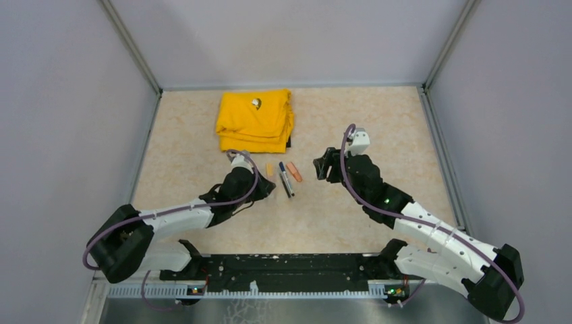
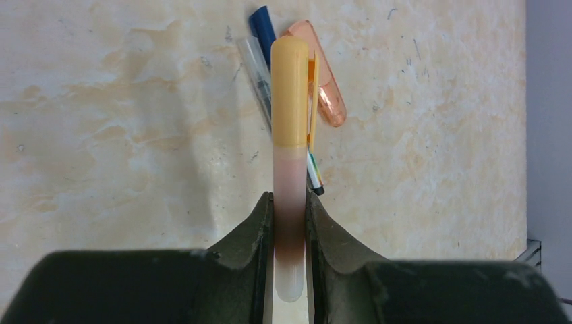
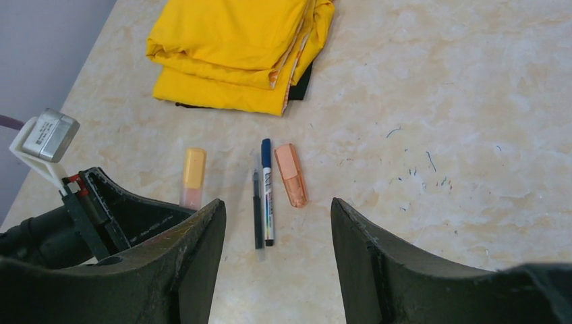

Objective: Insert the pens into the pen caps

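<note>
Across the marbled table the biggest thing is the folded yellow cloth, lying at eleven o'clock from the table's middle. The left arm reaches in from seven o'clock and the right arm from five o'clock, both toward the middle, where the pens are gathered.

The left gripper sits at nine o'clock of that cluster. Its jaws are pinched on the pinkish clear barrel of a yellow-capped marker, which runs straight out ahead of the fingers with its yellow cap seated on the far end. Whether the marker touches the table I cannot tell. The right gripper hangs at three o'clock of the cluster, near it but touching nothing, jaws partly open with nothing between them.

At three o'clock of the held marker a thin dark pen and a white pen lie flat side by side, almost touching, both running roughly twelve to six. The white pen has a dark blue end at its twelve o'clock tip. A short, translucent orange marker lies just beside the white pen at its two o'clock, slightly tilted
</note>
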Controlling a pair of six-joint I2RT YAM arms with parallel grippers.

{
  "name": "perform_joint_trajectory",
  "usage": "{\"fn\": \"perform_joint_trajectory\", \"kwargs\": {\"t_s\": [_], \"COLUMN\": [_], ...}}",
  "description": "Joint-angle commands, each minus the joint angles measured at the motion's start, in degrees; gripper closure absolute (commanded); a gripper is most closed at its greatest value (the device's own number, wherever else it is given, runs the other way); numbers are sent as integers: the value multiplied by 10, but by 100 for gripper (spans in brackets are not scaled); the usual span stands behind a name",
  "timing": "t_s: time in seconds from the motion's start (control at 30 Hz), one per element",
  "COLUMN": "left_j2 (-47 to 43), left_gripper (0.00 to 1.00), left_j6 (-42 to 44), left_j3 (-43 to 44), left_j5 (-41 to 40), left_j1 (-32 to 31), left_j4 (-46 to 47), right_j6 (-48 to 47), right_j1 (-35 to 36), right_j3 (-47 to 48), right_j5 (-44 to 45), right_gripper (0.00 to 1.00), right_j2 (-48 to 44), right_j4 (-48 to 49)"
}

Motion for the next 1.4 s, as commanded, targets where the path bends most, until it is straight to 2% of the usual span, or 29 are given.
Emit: {"fn": "perform_joint_trajectory", "kwargs": {"t_s": [0.0, 0.37, 0.97, 1.23, 1.37], "left_j2": [25, 71, 146, 136, 123], "left_gripper": [100, 98, 86, 65, 61], "left_j6": [-33, -43, -44, -35, -27], "left_j3": [-13, -2, 35, 30, 30], "left_j5": [33, 54, 69, 78, 80], "left_j1": [23, 29, 51, 72, 78], "left_j4": [46, 35, 41, 24, 22], "right_j6": [9, 16, 27, 45, 47], "right_j1": [-3, -3, -3, -3, -3], "right_j3": [5, 1, 13, 9, 7], "right_j5": [-6, -6, 8, 23, 29], "right_gripper": [42, 42, 42, 42, 42], "right_j2": [-2, -3, -9, -24, -28], "right_j4": [16, 17, -9, -23, -25]}}
